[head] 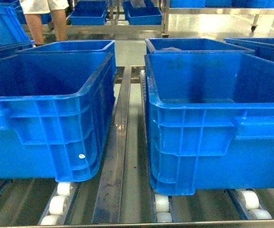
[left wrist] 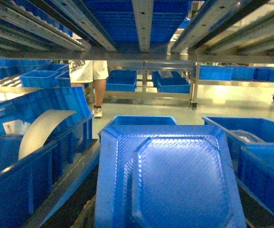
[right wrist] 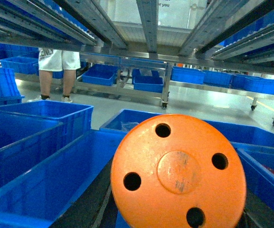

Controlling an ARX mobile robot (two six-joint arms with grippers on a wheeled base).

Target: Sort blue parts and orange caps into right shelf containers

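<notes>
Facing forward, the head view shows two large blue plastic crates, one left (head: 46, 118) and one right (head: 212, 128), standing side by side on a metal roller shelf (head: 120, 156) with white rollers (head: 61, 199); neither end effector appears there.

Left wrist view: a flat blue moulded plastic part (left wrist: 170, 180) fills the lower frame, close to the lens, above blue bins. The left end effector itself is not visible, so its opening cannot be told.

Right wrist view: a round orange plastic cap (right wrist: 178, 173) with four holes sits directly before the lens, over blue bins. The right end effector's grip is partly open, most likely around the cap. A person in shorts (right wrist: 56, 71) stands in the background.
</notes>
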